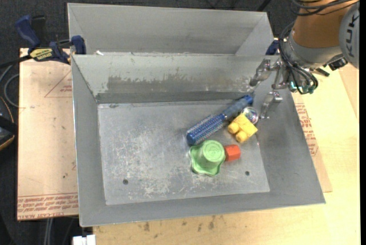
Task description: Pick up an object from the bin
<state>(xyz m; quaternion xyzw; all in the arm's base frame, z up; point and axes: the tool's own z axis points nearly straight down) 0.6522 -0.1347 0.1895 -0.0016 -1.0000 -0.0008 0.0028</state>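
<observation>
My gripper (264, 96) hangs at the bin's right side, above the sloping right wall, open with nothing between its fingers. Just left of and below it lies a yellow toy block (243, 127). A blue ridged stick (217, 118) runs diagonally from the floor's middle up to the right, and its upper end comes close to the gripper. A small red block (232, 152) lies below the yellow one. Beside it on the left is a green round cup-like piece (207, 158).
All of these things cluster in the right half of the bin floor. The arm with its orange cover and cables stands over the bin's right rim.
</observation>
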